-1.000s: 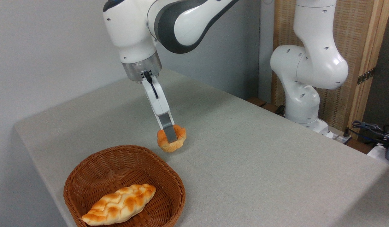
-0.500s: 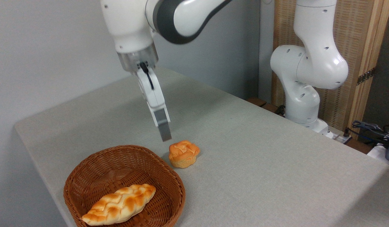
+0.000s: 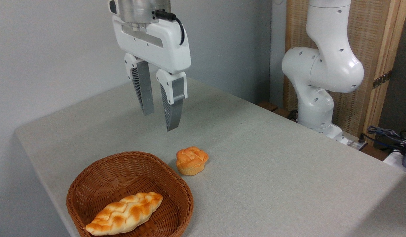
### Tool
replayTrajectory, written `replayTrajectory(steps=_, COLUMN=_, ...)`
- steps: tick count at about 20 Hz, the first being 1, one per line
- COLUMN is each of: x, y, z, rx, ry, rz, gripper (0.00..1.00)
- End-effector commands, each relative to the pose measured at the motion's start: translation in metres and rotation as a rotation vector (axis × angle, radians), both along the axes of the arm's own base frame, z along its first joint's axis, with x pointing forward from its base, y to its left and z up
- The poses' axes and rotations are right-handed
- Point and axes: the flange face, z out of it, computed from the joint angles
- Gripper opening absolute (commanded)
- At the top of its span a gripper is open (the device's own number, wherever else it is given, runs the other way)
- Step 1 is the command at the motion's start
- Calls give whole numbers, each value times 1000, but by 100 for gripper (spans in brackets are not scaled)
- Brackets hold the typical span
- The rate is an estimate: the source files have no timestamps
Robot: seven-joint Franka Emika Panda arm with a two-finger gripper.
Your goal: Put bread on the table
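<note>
Where the worktop [image 3: 272, 171] runs down to its near left corner, we see a brown wicker basket [image 3: 100, 171] sitting on the grey-beige fabric, and inside it a long braided loaf [image 3: 125, 213] lies slantwise toward the front wall. Just to the right of the basket's far rim we find the bread [image 3: 191, 160], a small round golden-orange bun with a knotted top and a paler base; it rests upright on the bare fabric, close beside the basket, though we cannot tell whether the two touch. Above it and a little to the left hangs the hand [image 3: 159, 122], well clear of the bun and holding nothing. Its two grey ribbed fingers [image 3: 144, 88] point downward with a wide gap between them, so we read the hand as fully open. Above the fingers we see the white body of the hand, with a black cable looping at its top right, and a metal collar reaching the upper edge of the view. Farther right, beyond the back edge of the worktop, we see the white base and lower joints of the arm [image 3: 321, 75] standing in front of a woven wooden screen [image 3: 374, 49]. At the far right edge some cables [image 3: 387, 135] lie low beside the worktop.
</note>
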Motion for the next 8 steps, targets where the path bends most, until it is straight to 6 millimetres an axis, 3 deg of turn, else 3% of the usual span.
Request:
replayTrajectory(steps=1, x=13, y=-6, z=9, rx=-20, ry=21, rz=19, gripper=100)
replayTrajectory(steps=8, x=11, y=-10, z=7, rx=-19, ry=31, rz=3, gripper=100)
